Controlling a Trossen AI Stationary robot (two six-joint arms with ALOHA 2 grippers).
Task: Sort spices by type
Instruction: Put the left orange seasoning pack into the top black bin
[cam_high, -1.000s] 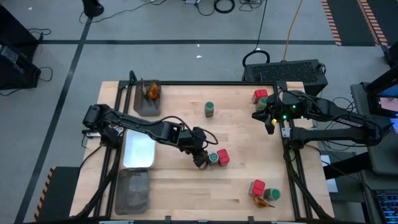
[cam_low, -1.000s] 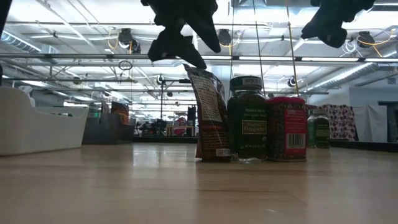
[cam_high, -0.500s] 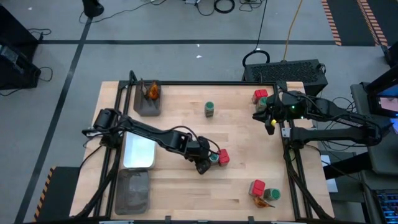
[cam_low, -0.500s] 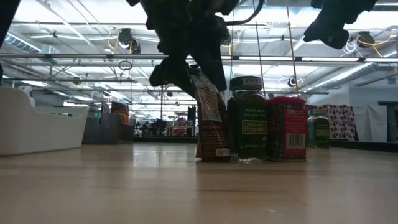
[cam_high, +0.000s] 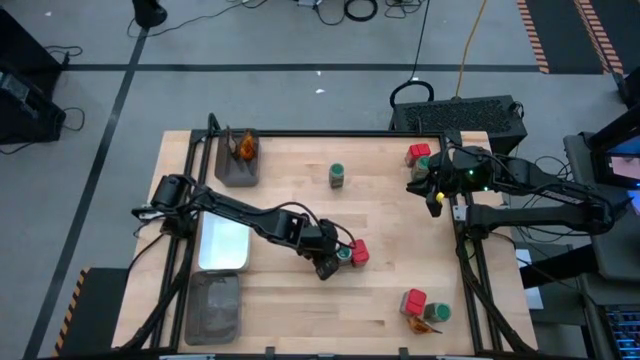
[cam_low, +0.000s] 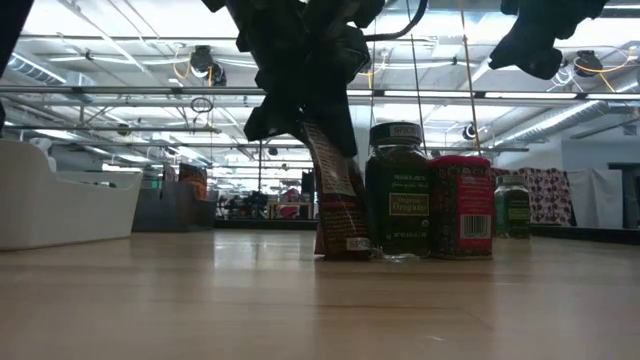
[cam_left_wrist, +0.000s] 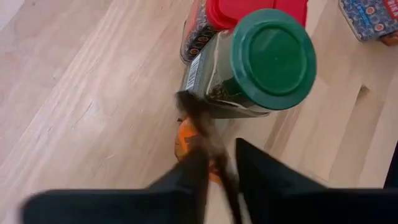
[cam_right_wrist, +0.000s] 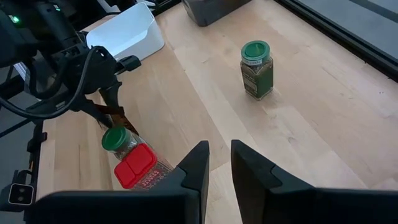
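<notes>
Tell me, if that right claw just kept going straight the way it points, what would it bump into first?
Probably bare table. The right gripper hangs shut above the wood with nothing directly ahead; the jar with the green lid stands off to one side, though depth is hard to judge.

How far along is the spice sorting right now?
Early days. One sachet already sits in the far grey tray. In hand: the left gripper is pinching the top of a sachet standing beside a green-lid jar and a red packet. Left: that pair, a lone jar, a far-right cluster, and a near cluster. The right gripper hangs above the table's right side.
</notes>
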